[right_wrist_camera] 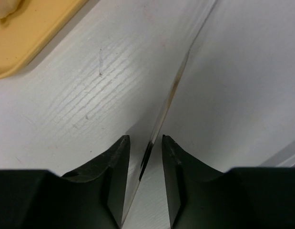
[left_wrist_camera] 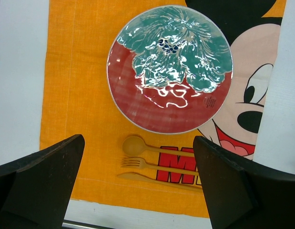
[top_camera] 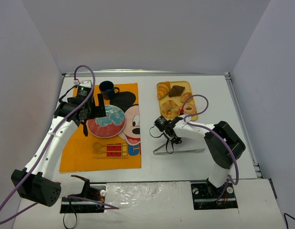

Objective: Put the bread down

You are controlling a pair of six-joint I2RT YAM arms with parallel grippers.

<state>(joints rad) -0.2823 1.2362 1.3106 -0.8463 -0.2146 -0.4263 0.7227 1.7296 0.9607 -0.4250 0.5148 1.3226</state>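
The bread, a golden croissant [top_camera: 163,89], lies at the far left corner of the yellow tray [top_camera: 192,114]. It does not show in either wrist view. The red and green plate [top_camera: 106,121] sits on the orange Mickey placemat [top_camera: 76,152]. It also shows in the left wrist view [left_wrist_camera: 152,109]. My left gripper [top_camera: 93,113] hovers high over the plate's left side, wide open and empty [left_wrist_camera: 138,143]. My right gripper [top_camera: 172,141] is low over the metal tongs [top_camera: 180,151]. Its jaws [right_wrist_camera: 145,138] are narrowly apart and straddle one thin tong arm [right_wrist_camera: 171,95] without touching it.
A dark chocolate pastry [top_camera: 176,90] and three ring doughnuts [top_camera: 169,109] share the tray, whose corner shows in the right wrist view [right_wrist_camera: 23,38]. A dark blue mug [top_camera: 107,88] stands on the mat's far edge. Wooden cutlery [top_camera: 109,149] lies below the plate [left_wrist_camera: 137,145].
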